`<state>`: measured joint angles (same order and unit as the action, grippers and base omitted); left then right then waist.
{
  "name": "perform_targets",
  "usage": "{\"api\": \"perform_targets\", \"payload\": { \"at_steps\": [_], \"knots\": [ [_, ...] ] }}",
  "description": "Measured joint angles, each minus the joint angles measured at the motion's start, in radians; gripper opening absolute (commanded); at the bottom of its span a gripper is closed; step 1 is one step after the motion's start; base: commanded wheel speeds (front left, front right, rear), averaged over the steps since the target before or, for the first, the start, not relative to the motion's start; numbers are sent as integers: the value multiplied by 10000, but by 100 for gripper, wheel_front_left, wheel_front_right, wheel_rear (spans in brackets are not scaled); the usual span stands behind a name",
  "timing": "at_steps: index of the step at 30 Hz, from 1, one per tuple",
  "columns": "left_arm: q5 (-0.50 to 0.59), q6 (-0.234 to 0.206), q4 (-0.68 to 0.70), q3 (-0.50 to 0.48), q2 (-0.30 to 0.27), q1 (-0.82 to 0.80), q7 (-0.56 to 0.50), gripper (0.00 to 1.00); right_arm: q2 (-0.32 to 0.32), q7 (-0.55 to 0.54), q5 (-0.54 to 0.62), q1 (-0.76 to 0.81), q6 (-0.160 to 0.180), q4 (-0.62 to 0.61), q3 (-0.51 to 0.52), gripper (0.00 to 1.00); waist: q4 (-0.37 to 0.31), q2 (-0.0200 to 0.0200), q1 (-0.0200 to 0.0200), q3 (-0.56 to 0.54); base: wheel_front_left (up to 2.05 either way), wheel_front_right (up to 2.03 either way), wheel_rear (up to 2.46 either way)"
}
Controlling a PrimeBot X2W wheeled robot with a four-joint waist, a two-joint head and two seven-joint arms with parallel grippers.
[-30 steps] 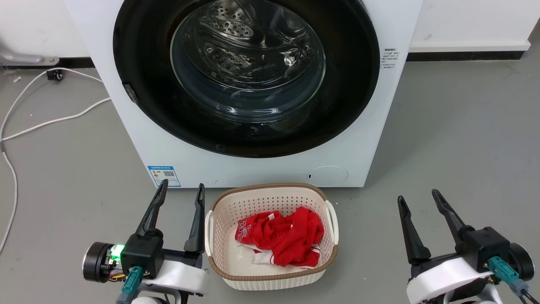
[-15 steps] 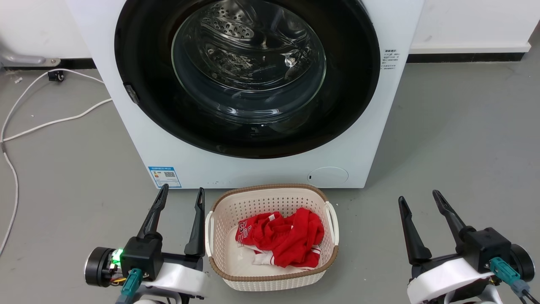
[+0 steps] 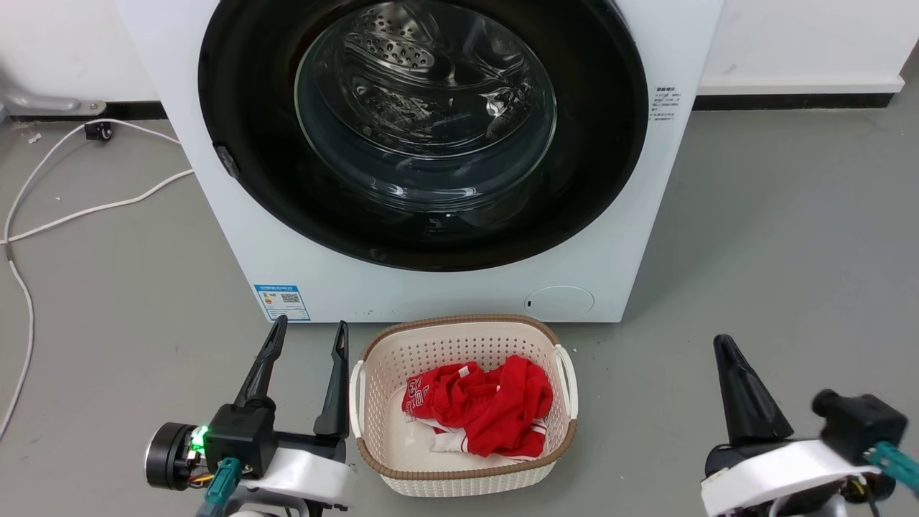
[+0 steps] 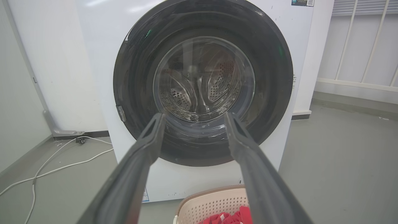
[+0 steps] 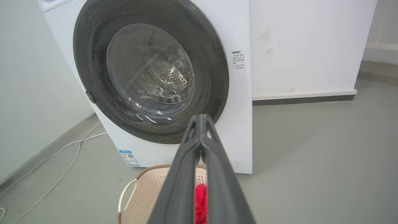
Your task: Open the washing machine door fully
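Observation:
The washing machine (image 3: 431, 294) is a white front-loader facing me. The washing machine door (image 3: 423, 122), a glossy black disc with a glass bowl, lies flush against its front, with a small grey tab (image 3: 226, 159) on its left edge. The door also shows in the left wrist view (image 4: 203, 81) and the right wrist view (image 5: 149, 68). My left gripper (image 3: 310, 324) stands open near the floor, left of the basket, its fingers framing the door (image 4: 195, 115). My right gripper (image 3: 720, 343) is low at the right, fingers pressed together on nothing (image 5: 201, 118).
A cream basket (image 3: 459, 320) holding a red garment (image 3: 481, 402) sits on the floor just in front of the machine, between my arms. White cables (image 3: 72, 208) trail over the grey floor at the left. Open floor lies to the right of the machine.
My right gripper has gone from open to shut, and its wrist has rolled so the fingers overlap. The left arm has hardly moved. The camera has shifted slightly.

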<state>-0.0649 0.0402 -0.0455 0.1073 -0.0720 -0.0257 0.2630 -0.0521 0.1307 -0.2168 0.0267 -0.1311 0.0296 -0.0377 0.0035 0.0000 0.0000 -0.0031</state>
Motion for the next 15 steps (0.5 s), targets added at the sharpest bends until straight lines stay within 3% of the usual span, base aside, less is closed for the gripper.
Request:
{"api": "perform_targets", "payload": {
  "at_steps": [6,11,15],
  "knots": [
    [-102,33,-29,-130,59,1,0,100,8,483,-4272,-155,2,1285,203,0,8,1,0,30,0,0,0],
    [-102,36,-15,-180,102,-14,0,100,6,943,-8656,-1106,4,2180,59,0,38,0,0,177,0,0,0],
    [-102,38,88,-211,123,-139,0,100,13,1110,-11377,-2038,4,2577,128,0,49,0,0,415,0,0,0]
  ]
}}
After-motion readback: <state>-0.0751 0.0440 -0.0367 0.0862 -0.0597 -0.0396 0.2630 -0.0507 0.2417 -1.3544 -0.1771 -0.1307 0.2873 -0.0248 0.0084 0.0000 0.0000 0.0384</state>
